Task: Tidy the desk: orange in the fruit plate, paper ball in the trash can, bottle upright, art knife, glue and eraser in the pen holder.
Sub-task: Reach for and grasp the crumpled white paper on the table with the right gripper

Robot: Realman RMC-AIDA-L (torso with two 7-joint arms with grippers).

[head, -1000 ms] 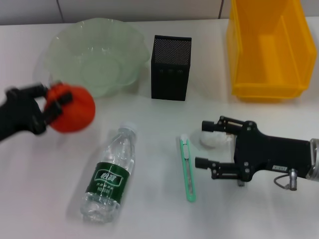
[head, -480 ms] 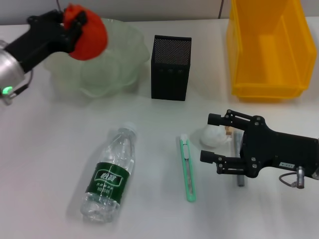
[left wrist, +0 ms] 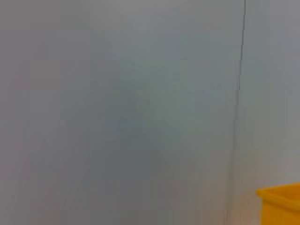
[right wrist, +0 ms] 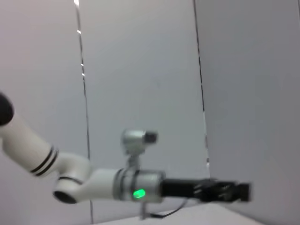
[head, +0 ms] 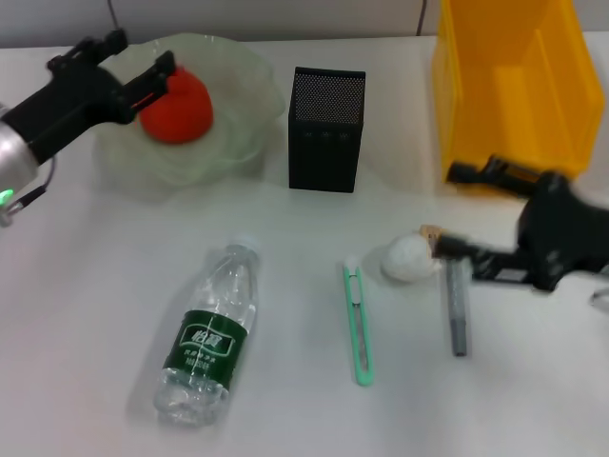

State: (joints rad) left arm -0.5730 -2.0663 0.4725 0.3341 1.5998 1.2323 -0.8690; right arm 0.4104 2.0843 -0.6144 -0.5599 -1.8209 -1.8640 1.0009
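The orange lies in the pale green fruit plate at the back left. My left gripper is open just above and left of it, its lower finger close to the fruit. The bottle lies on its side at the front. The mint-green art knife lies right of it. The white paper ball, a small tan eraser and the grey glue stick lie together. My right gripper is open and empty, just right of the eraser. The black mesh pen holder stands mid-back.
The yellow trash can stands at the back right, behind my right gripper; its corner shows in the left wrist view. The right wrist view shows my left arm against a wall.
My left gripper lowered the orange into the fruit plate and let go of it. My right gripper moved right and back from the paper ball, uncovering the glue stick and eraser.
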